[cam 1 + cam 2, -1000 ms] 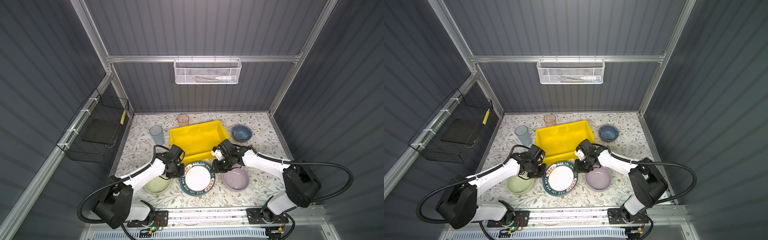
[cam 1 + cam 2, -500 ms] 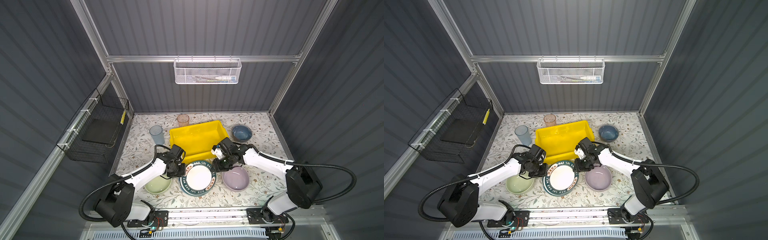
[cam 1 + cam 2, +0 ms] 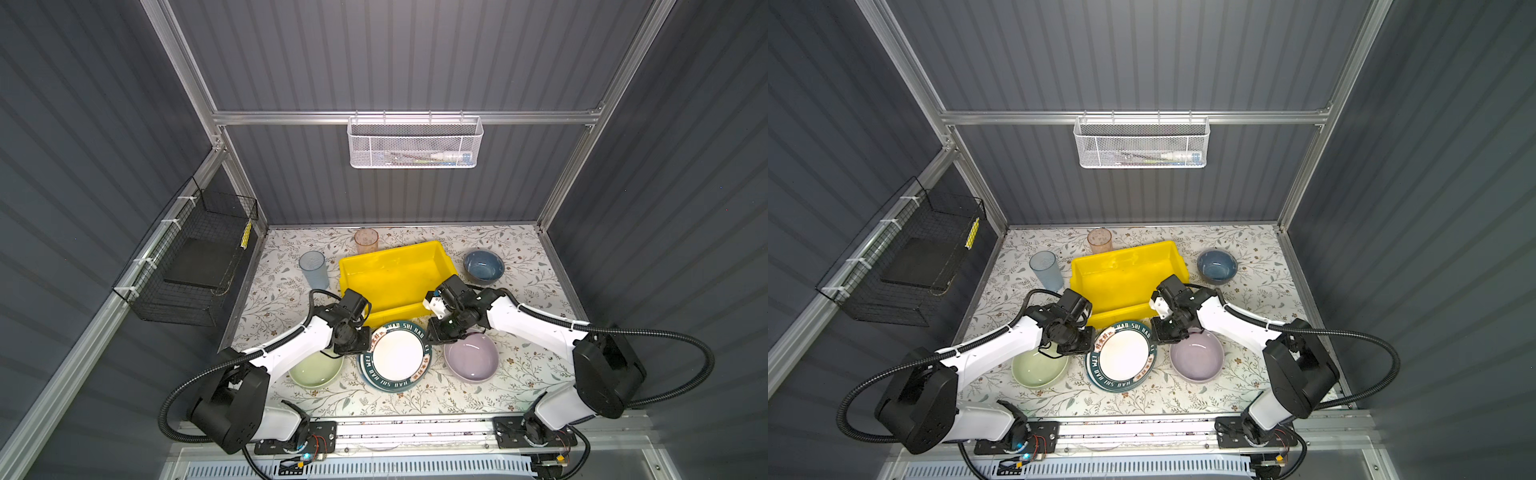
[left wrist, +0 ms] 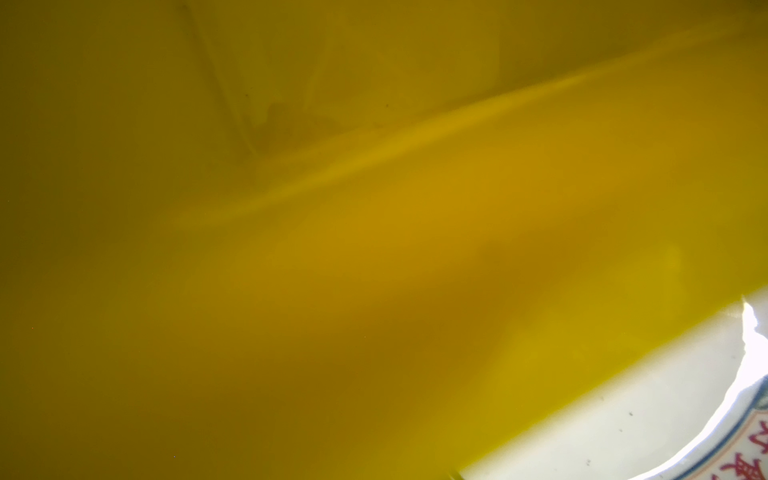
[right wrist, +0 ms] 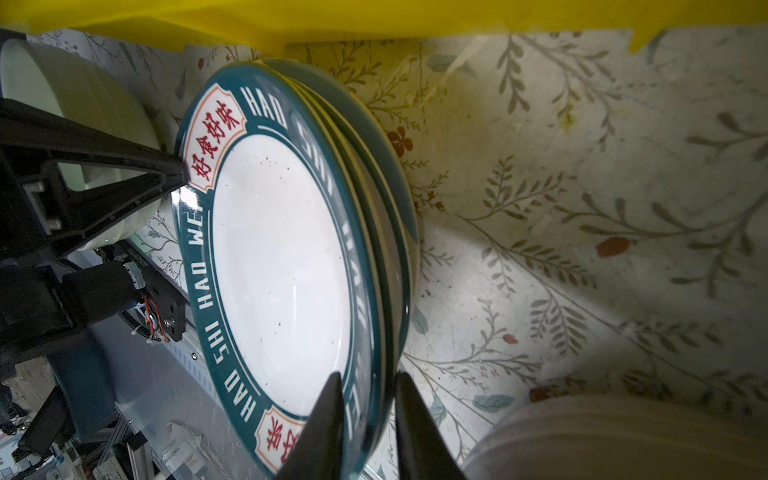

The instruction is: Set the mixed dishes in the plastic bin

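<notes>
A stack of plates, the green-rimmed lettered plate (image 3: 397,357) (image 3: 1121,357) on top, lies just in front of the yellow plastic bin (image 3: 390,259) (image 3: 1125,253). My right gripper (image 5: 368,376) (image 3: 436,332) is part open around the right rim, one finger on the lettered band and one outside the edge. My left gripper (image 3: 365,336) (image 5: 180,170) is shut, its tips against the left rim. The left wrist view shows mostly blurred bin wall (image 4: 291,208). Pale green bowl (image 3: 316,370), lilac bowl (image 3: 471,357) and blue bowl (image 3: 483,264) sit around. Two tumblers (image 3: 313,266) (image 3: 366,241) stand at the back left.
A black wire basket (image 3: 195,257) hangs on the left wall and a white mesh basket (image 3: 415,143) on the back wall. The lilac bowl lies right beside my right gripper, the green bowl under my left forearm.
My right gripper's jaws narrowed a little around the plate rim. Both arms have hardly moved. The plates lie where they were.
</notes>
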